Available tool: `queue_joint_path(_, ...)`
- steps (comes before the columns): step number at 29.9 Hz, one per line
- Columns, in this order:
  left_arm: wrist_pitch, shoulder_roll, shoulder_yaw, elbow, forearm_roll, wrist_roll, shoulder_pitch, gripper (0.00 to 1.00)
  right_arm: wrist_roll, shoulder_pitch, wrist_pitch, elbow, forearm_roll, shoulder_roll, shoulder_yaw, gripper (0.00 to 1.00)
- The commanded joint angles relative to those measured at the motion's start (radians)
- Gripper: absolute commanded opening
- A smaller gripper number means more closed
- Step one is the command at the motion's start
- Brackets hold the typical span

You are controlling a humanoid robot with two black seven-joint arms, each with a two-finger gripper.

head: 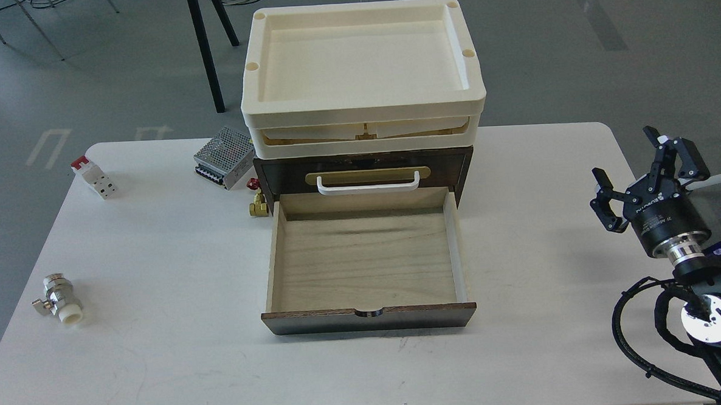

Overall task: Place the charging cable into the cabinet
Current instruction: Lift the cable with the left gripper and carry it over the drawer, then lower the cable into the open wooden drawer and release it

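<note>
My right pincer [639, 175] is hanging over the right edge of the white table [538, 231], well apart from the cabinet [462, 161], with its two black fingers spread wide and nothing between them. My left arm is not showing in this view, so I cannot tell how its pincer is standing.

The cabinet is sitting at the middle back of the table, a dark-brown box with a white handle [368, 185] on a brass plate across its front. Two cream trays [363, 114] are stacked on top of it, the upper one showing a bare floor. The lower drawer [366, 263] is standing pulled all the way out toward me; its pale wood floor is lying open to view, and its dark front edge has a small notch in the middle.

I am not seeing the charging cable anywhere in this view, neither in the drawer nor on the table.

To the left of the cabinet, a perforated grey metal box [224, 156] is resting just beside the trays. A small brass fitting with a red knob [257, 202] is lying close against the cabinet's left side. Farther left, near the back, a white block with a red end [93, 177] is lying at an angle. Near the left front edge, a silver valve with a white end [58, 298] is lying on its own
</note>
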Motion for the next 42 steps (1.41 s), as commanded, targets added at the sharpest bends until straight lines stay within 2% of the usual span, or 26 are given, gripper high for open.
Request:
queue_joint_path(1, 0.0, 0.014, 0.0, -0.218, 0.007, 0.0, -0.008, 0.02, 0.0, 0.0, -0.001, 0.0, 0.0, 0.0, 0.0, 0.99)
queue_joint_path(6, 0.0, 0.005, 0.011, -0.471, 0.039, 0.0, -0.004, 0.02, 0.0, 0.0, -0.001, 0.0, 0.0, 0.0, 0.0, 0.99)
queue_joint_path(8, 0.0, -0.008, 0.014, -0.531, 0.071, 0.0, 0.003, 0.02, 0.0, 0.0, -0.001, 0.0, 0.0, 0.0, 0.0, 0.99)
queue_joint_path(11, 0.0, -0.054, 0.048, -0.571, 0.131, 0.0, 0.008, 0.02, 0.0, 0.0, -0.001, 0.0, 0.0, 0.0, 0.0, 0.99)
queue_joint_path(14, 0.0, -0.1, 0.152, -0.573, 0.246, 0.0, 0.009, 0.02, 0.0, 0.0, -0.001, 0.0, 0.0, 0.0, 0.0, 0.99)
queue_joint_path(19, 0.0, -0.161, 0.328, -0.564, 0.444, 0.0, 0.017, 0.02, 0.0, 0.0, -0.001, 0.0, 0.0, 0.0, 0.0, 0.99)
queue_joint_path(24, 0.0, -0.207, 0.413, -0.515, 0.509, 0.0, 0.066, 0.02, 0.0, 0.0, -0.001, 0.0, 0.0, 0.0, 0.0, 0.99)
queue_joint_path(29, 0.0, -0.249, 0.431, -0.465, 0.587, 0.0, 0.11, 0.02, 0.0, 0.0, -0.001, 0.0, 0.0, 0.0, 0.0, 0.99)
queue_joint_path(42, 0.0, -0.394, 0.439, -0.202, 0.664, 0.0, 0.222, 0.04, 0.0, 0.0, -0.001, 0.0, 0.0, 0.0, 0.0, 0.99)
